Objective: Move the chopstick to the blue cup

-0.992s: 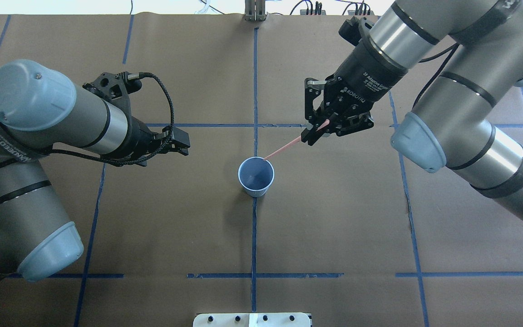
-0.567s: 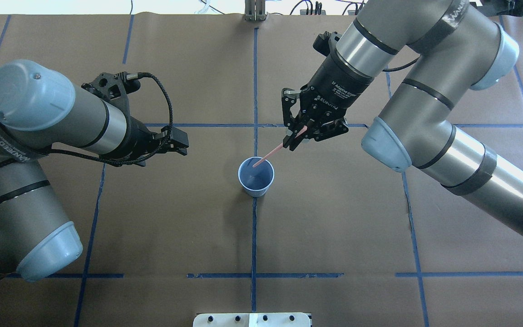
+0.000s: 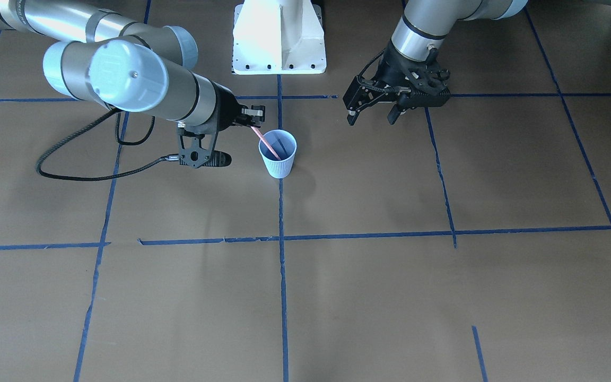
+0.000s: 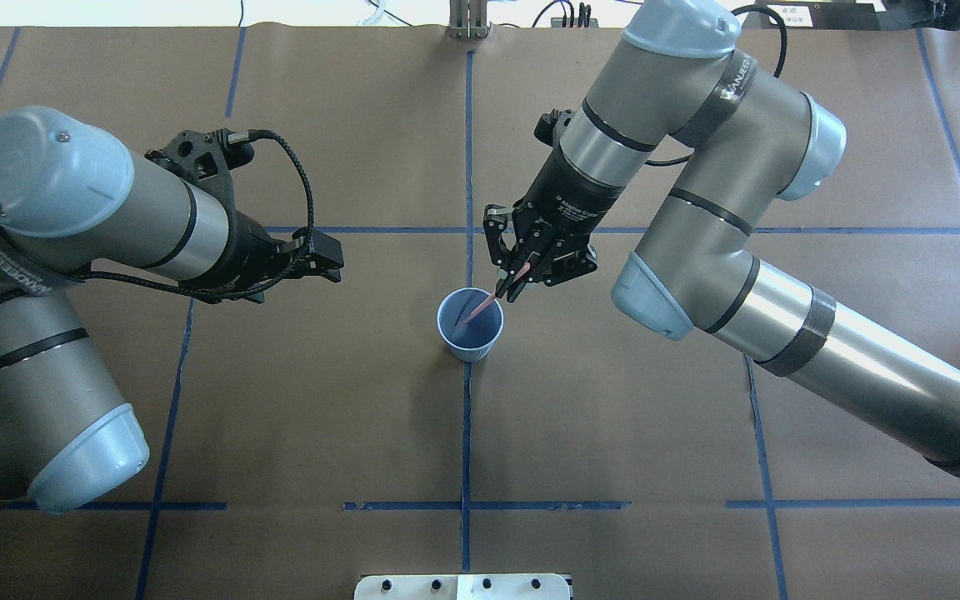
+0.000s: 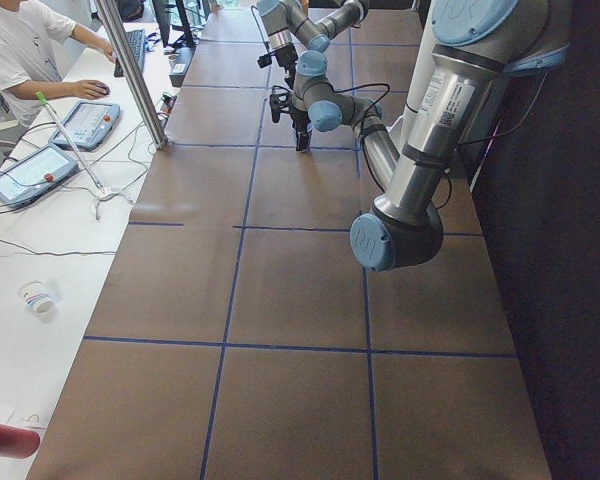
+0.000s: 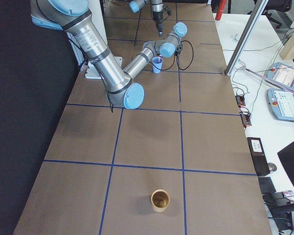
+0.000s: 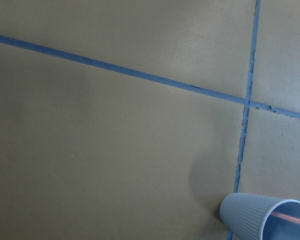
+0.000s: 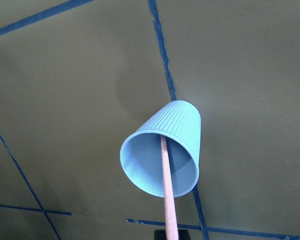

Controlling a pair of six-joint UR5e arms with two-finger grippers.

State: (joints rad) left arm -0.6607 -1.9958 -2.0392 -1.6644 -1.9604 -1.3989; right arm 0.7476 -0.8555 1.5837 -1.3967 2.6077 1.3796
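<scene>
The blue cup (image 4: 470,327) stands upright on the brown paper on a tape line, ribbed outside and darker inside. My right gripper (image 4: 507,288) hangs just above and beyond its rim, shut on the upper end of the pinkish chopstick (image 4: 482,306). The chopstick slants down, and its lower end is inside the cup (image 8: 160,150); the right wrist view shows the chopstick (image 8: 166,185) crossing the rim. In the front-facing view the right gripper (image 3: 252,119) sits beside the cup (image 3: 278,159). My left gripper (image 3: 372,118) is open and empty, well off to the cup's side.
A white robot base plate (image 3: 279,58) sits behind the cup. A brown cup (image 6: 160,200) stands far down the table on my right side. A person (image 5: 20,50) sits at a side table with tablets and cables.
My right arm has swung toward the cup with the chopstick. Its lower end went from outside the rim to inside the cup. The left arm has stayed put.
</scene>
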